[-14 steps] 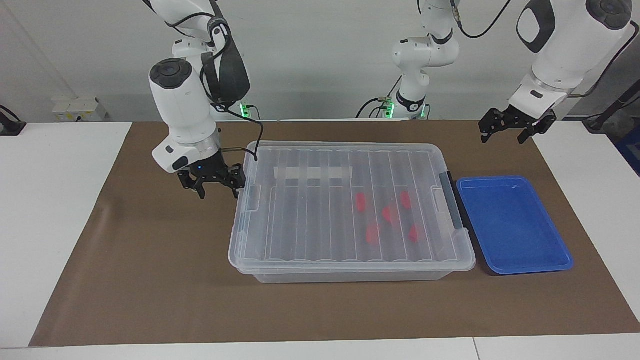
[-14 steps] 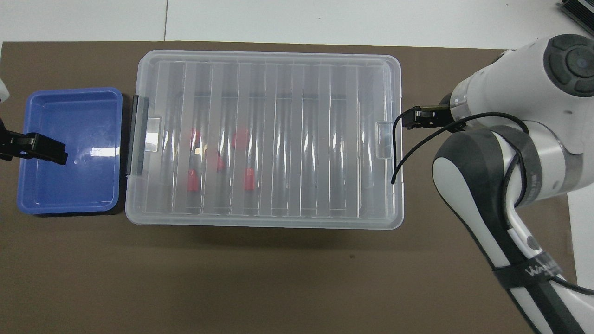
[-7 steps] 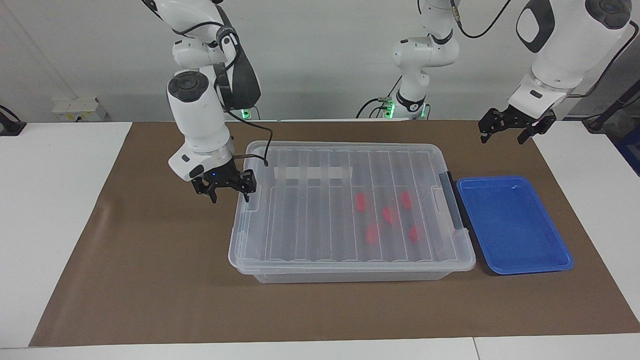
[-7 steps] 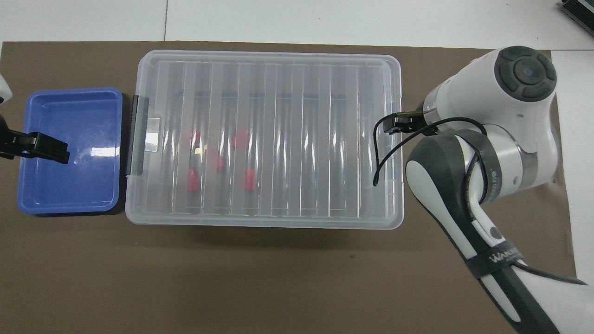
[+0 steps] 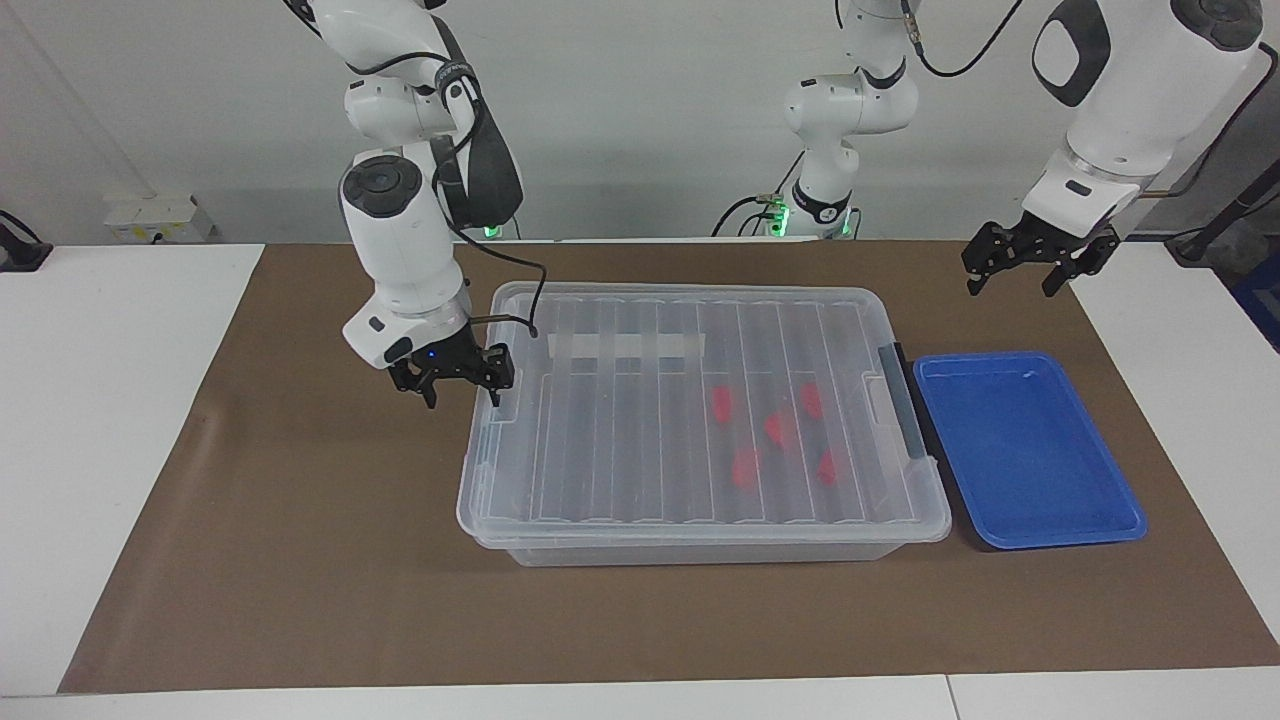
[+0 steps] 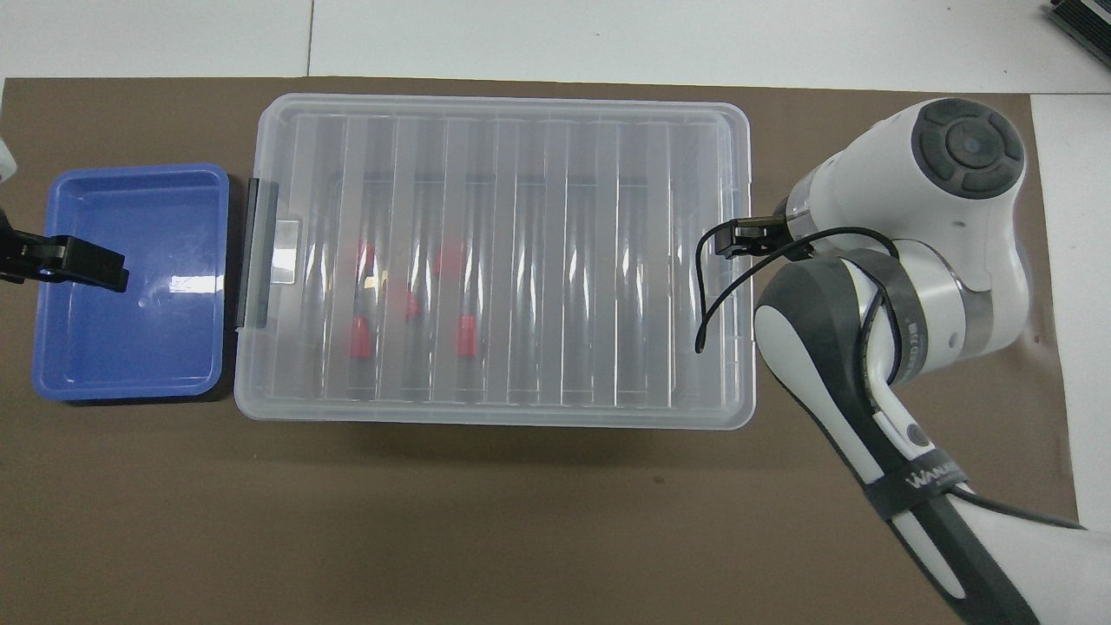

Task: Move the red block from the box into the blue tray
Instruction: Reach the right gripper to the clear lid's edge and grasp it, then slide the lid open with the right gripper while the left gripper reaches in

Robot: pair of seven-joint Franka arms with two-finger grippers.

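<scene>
The box [image 5: 690, 548] stands mid-table with its clear ribbed lid [image 6: 538, 260] on. Several red blocks [image 5: 778, 428] lie inside, seen through the lid [image 6: 360, 337], toward the end by the blue tray [image 5: 1020, 450]. The tray [image 6: 130, 347] holds nothing and sits beside the box at the left arm's end. My right gripper [image 5: 464, 398] is open and low at the box's other end, one fingertip [image 5: 497, 397] at the lid's edge tab. In the overhead view its dark fingers show. My left gripper [image 5: 1010, 288] hangs open in the air over the tray's nearer end, one finger [image 6: 87, 265] showing.
A dark grey latch [image 5: 905, 400] runs along the box's end next to the tray. A brown mat [image 5: 300, 560] covers the table under everything. White table surface [image 5: 100, 400] lies past the mat at both ends.
My right gripper has come down a little and is still at the lid's edge. The left gripper has barely shifted. Box, blocks and tray are unmoved.
</scene>
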